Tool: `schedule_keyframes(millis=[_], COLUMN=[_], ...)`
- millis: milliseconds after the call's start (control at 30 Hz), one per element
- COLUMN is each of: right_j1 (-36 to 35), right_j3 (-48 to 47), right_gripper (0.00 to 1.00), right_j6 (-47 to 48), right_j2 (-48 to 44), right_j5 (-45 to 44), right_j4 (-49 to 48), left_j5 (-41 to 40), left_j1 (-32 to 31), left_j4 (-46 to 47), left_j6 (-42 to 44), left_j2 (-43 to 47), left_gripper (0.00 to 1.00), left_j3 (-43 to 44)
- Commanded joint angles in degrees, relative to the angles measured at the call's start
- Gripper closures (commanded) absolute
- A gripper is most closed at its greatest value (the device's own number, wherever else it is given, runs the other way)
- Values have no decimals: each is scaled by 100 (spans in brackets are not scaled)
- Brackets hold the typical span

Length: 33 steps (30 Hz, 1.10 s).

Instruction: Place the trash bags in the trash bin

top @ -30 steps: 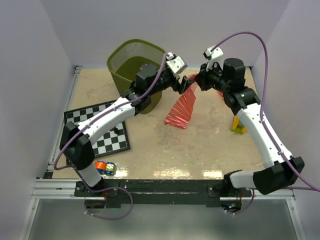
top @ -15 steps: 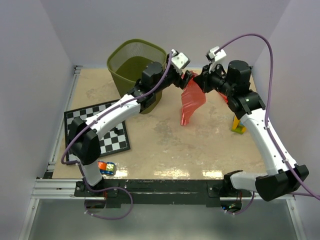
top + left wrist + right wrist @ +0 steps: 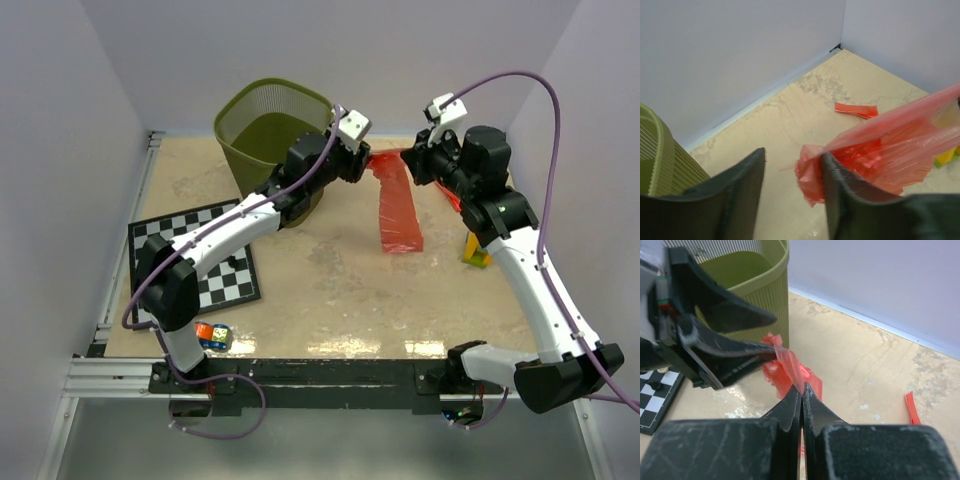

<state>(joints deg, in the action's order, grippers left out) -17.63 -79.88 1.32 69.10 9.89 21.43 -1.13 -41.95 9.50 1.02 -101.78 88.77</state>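
Observation:
A red translucent trash bag (image 3: 398,205) hangs as a long strip between my two grippers, its lower end on the table. My right gripper (image 3: 802,387) is shut on the bag's top edge. The left gripper (image 3: 793,155) is open, and the bag's bunched corner (image 3: 811,175) lies between its fingers against the right-hand one. In the top view the left gripper (image 3: 362,165) and the right gripper (image 3: 405,165) face each other just right of the olive-green mesh trash bin (image 3: 270,120). A second trash bag, a small flat red strip (image 3: 856,109), lies on the table behind them.
A checkerboard mat (image 3: 195,260) lies at the left, with small toy blocks (image 3: 210,335) by the near edge. A yellow block (image 3: 476,250) stands under the right arm. Walls close the table at the back and both sides.
The bag has swung right and now hangs straight instead of fanned out. The right gripper has pulled back to the right with it. The left gripper's jaws have narrowed around the bag's corner.

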Motion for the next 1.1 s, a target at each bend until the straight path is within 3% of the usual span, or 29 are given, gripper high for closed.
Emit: schedule_keyframes(millis=[0,167,300,333,400,467,500,667,800,1067], right_j1=[23,40,49,49,49,49,49,49,49,49], right_j3=[112,306,499,508,473,421,377,306,166,-81], right_gripper=[100,100,100,100,100,100,100,100,100,100], right_j6=[35,17,8,17,166,385,526,1282,1616,1837], right_j2=[-151,-151,-213,-230,-257,-257,-265,-239,-213,-125], right_j5=[-391,-103,399,426,531,645,828,2006,2622,2720], right_j4=[-262,-262,-297,-289,-254,-218,-183,45,256,406], left_j5=[86,876,1158,1185,1560,2603,2974,3952,4848,5535], left_j1=[187,451,478,486,582,898,943,873,873,856], left_j4=[16,465,624,597,571,842,965,1309,696,-342], left_j6=[-427,-760,-743,-804,-1111,-1881,-2034,-1325,-157,1119], left_j2=[465,676,747,799,931,1045,1072,976,607,343], left_gripper=[66,100,100,88,49,20,10,9,12,27], left_j3=[-316,-580,-633,-633,-650,-834,-914,-889,-213,474])
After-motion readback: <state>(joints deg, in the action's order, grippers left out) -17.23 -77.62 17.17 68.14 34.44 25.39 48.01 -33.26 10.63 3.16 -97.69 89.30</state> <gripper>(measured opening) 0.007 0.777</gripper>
